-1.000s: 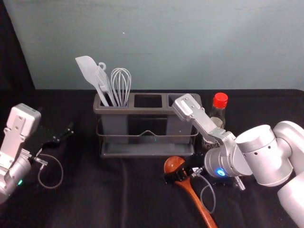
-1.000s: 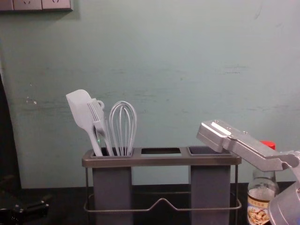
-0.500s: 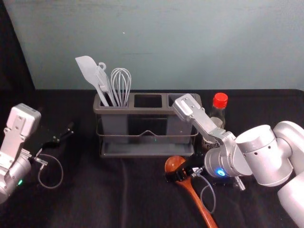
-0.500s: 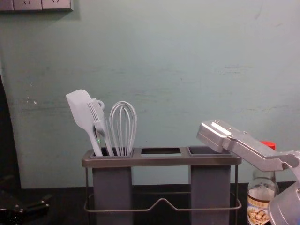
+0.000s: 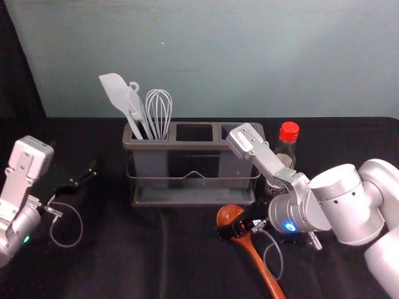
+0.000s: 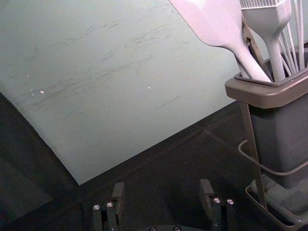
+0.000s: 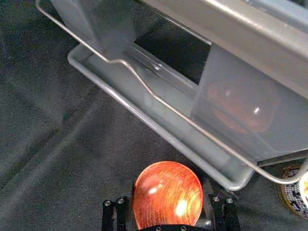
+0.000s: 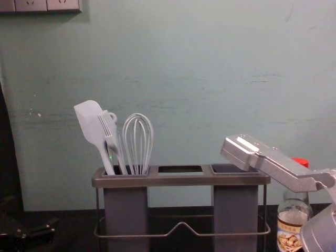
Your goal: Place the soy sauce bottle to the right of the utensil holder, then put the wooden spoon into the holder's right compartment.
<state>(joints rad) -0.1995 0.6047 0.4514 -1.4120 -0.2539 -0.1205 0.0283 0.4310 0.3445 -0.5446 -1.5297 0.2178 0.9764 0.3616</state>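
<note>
- Spoon of reddish-brown wood point(image 5: 258, 260) lay on the black-covered tabletop point(image 5: 124, 261), in front of the grey utensil holder with its wire rail point(image 8: 181, 180), handle angled toward the robot.
- Right pincer point(image 7: 167, 199) was down at the spoon's bowl, a finger close against either side; it looked narrowed onto the wood, though how firm the hold was could not be judged.
- Clear glass soy sauce bottle with a red cap point(image 8: 293, 228) stood upright just beside the holder, on its right, partly behind the right arm, so the first step looked done.
- Picking up the spoon seemed the step in hand. The next move called for a secure grip, a lift above the holder's rim, then a turn bringing the handle over the grey right compartment point(image 8: 235, 215), without knocking the bottle.
- Left pincer point(image 6: 161, 184) was parked at the left, its fingers wide apart with nothing between them.
</note>
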